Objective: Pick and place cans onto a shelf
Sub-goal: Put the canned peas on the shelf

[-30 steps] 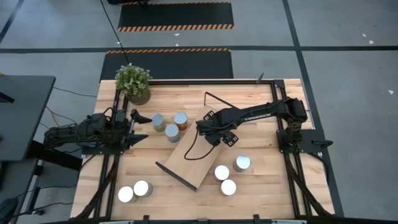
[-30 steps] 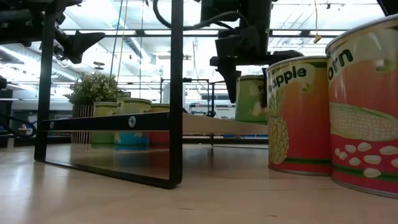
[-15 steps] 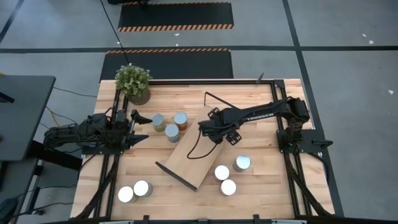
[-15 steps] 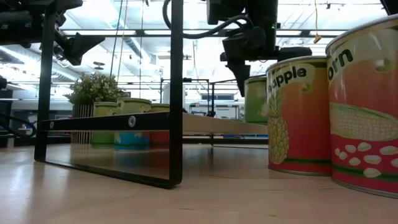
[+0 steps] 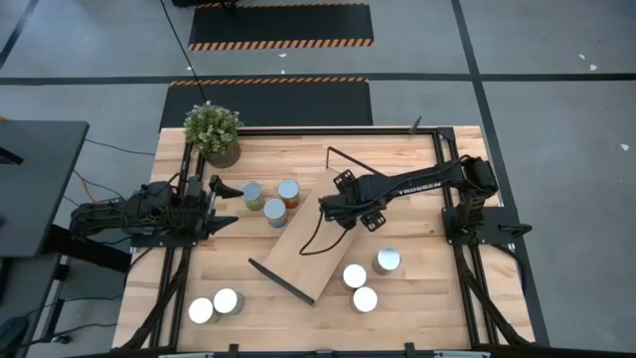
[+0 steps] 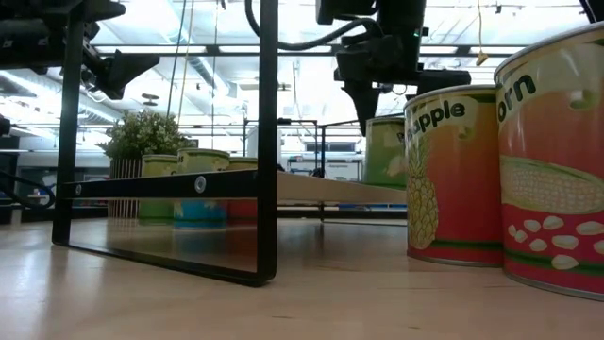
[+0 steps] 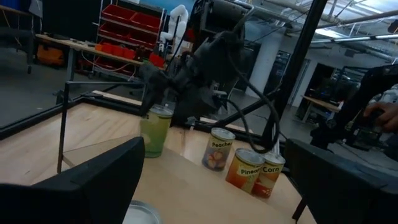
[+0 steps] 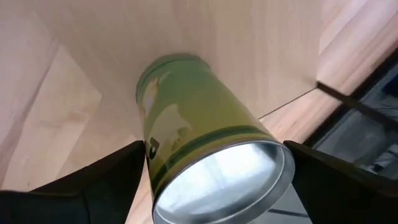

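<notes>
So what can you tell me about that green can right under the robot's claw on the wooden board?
The green can is a small cylindrical tin with a greenish label, a darker green band and a shiny silver round top. It stands upright on the light-wood shelf, near that board's far end. The right gripper hangs just above it with its fingers spread to either side; they seem not to touch it. No other can stands on the board with it.

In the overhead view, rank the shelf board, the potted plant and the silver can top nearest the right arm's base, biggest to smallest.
1. shelf, clearly the largest.
2. potted plant.
3. can top, the smallest.
The plant's leaves spread wider than its pot, so its size counts foliage.
</notes>
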`<state>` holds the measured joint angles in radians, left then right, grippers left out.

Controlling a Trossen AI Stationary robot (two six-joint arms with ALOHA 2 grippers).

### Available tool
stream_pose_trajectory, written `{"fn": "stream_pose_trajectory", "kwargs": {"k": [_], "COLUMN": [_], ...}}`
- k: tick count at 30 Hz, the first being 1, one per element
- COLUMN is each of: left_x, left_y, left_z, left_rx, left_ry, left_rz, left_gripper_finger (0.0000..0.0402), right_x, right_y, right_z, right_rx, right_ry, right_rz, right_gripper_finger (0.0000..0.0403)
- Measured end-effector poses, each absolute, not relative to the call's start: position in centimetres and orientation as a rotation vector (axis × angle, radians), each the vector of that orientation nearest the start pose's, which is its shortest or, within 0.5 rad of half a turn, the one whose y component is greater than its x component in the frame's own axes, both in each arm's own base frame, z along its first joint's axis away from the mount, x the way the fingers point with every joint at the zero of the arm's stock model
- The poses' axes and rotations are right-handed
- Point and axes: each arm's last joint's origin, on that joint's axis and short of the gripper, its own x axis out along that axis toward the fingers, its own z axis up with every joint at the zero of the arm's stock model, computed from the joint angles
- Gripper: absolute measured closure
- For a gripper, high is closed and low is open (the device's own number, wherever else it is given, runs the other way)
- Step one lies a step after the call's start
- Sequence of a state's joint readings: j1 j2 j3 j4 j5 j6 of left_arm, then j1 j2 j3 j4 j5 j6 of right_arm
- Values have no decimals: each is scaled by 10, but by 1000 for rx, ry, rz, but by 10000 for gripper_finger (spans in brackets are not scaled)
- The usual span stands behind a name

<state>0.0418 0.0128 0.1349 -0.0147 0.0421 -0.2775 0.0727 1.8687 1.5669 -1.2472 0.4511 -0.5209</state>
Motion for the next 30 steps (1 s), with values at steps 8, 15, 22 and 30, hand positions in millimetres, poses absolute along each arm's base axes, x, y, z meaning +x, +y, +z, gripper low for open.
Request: {"fn": "stream_pose_trajectory", "kwargs": {"k": [8,15,22,30], "left_x": [88,88,88,88], "left_y": [3,3,3,5], "left_z": [207,207,207,207], "left_rx": [-245,-195,-185,-199], "left_ry": [-112,-112,-113,-118], "left_rz": [-9,-3,12,59], "left_gripper_finger": [10,10,10,10], "right_x": [355,354,353,356], "right_y": [15,16,17,18], "right_z": [247,247,248,269], "right_rx": [-738,-661,-637,-626], "right_ry": [1526,1524,1541,1504], "right_rz": [46,46,82,84], "right_gripper_finger": [24,12,6,4]}}
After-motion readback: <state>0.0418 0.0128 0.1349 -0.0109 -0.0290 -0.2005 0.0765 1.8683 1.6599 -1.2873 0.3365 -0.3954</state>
